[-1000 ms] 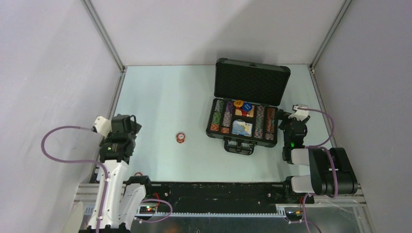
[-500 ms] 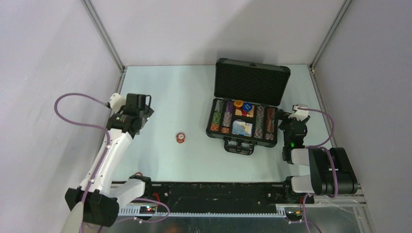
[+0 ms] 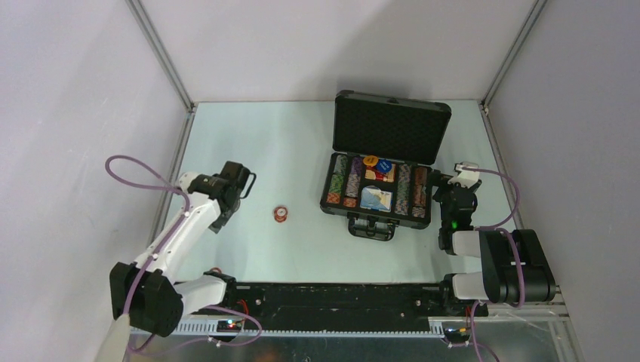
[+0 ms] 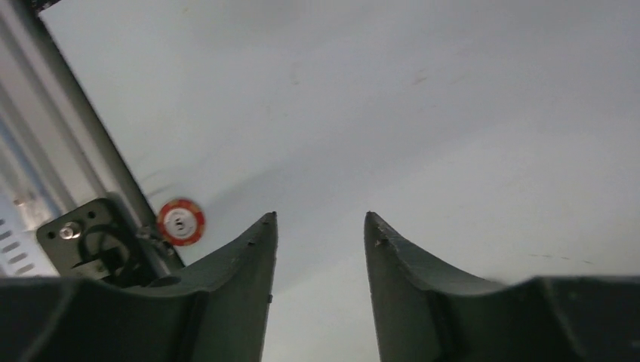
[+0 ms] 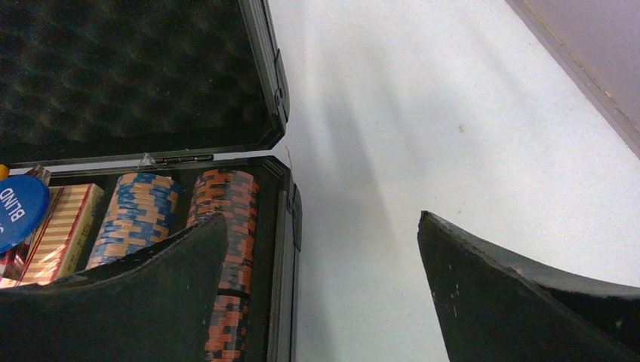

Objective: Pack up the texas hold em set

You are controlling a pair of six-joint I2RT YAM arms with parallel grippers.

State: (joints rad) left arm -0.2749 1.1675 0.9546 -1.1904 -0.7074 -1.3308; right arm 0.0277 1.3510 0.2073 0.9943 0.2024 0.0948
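The black case [image 3: 376,223] of the texas hold em set lies open, its foam-lined lid [image 3: 391,128] upright. Multicoloured chip rows [image 3: 404,188] fill it, and a red-white card box [image 5: 64,230] sits beside a blue disc [image 5: 19,211]. A small stack of red-white chips [image 3: 281,214] lies on the table left of the case. My left gripper [image 3: 245,183] hovers left of those chips, partly closed and empty [image 4: 321,219]. Another red-white chip [image 4: 181,222] lies by a metal rail. My right gripper [image 3: 445,181] is open over the case's right wall [image 5: 321,217].
Grey walls close in the table on three sides, with metal posts [image 3: 162,56] at the back corners. The arms' base rail [image 3: 332,298] runs along the near edge. A metal bracket [image 4: 83,237] sits next to the chip in the left wrist view.
My left arm has reached out from the near left edge toward the table's middle, and its jaws have narrowed. The right arm and the case have not moved.
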